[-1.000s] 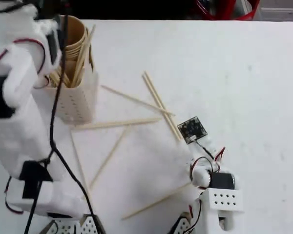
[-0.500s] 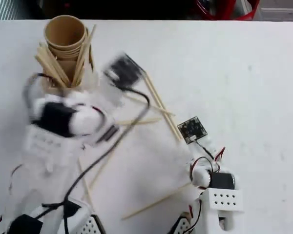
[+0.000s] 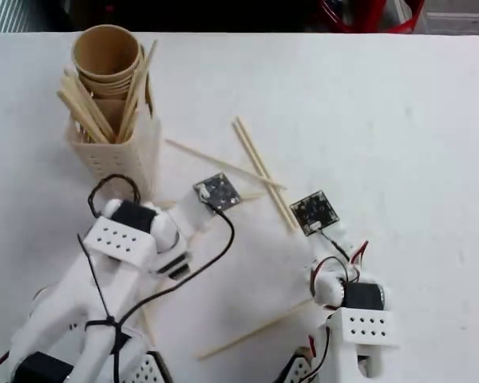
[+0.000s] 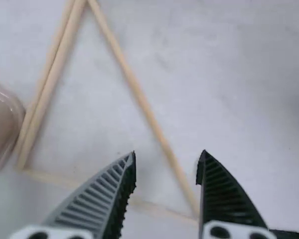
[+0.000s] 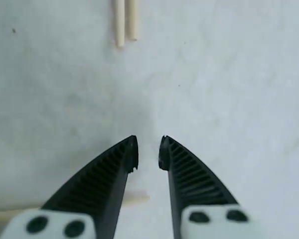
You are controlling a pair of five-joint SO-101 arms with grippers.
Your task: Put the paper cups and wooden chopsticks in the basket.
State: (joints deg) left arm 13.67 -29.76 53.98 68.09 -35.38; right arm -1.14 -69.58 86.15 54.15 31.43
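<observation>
A white perforated basket (image 3: 120, 159) at the back left holds stacked paper cups (image 3: 105, 54) and several wooden chopsticks (image 3: 84, 112). Loose chopsticks lie mid-table: a pair (image 3: 259, 169), a single one (image 3: 215, 162) and another near the front (image 3: 251, 329). My left gripper (image 4: 165, 160) is open low over the table, and a single chopstick (image 4: 139, 107) runs diagonally between its fingers. The pair of chopsticks (image 4: 47, 89) lies beside it. My right gripper (image 5: 148, 149) hovers over bare table with its jaws almost together and nothing held; the ends of the pair (image 5: 125, 22) lie just ahead.
The left arm (image 3: 128, 239) stretches from the front left toward the middle. The right arm (image 3: 343, 299) sits folded at the front right. A rounded brownish shape (image 4: 2, 127) shows at the edge of the left wrist view. The table's right half is bare.
The left arm has swung from over the basket down to the middle of the table, ending low over the loose chopsticks. The right arm has stayed still.
</observation>
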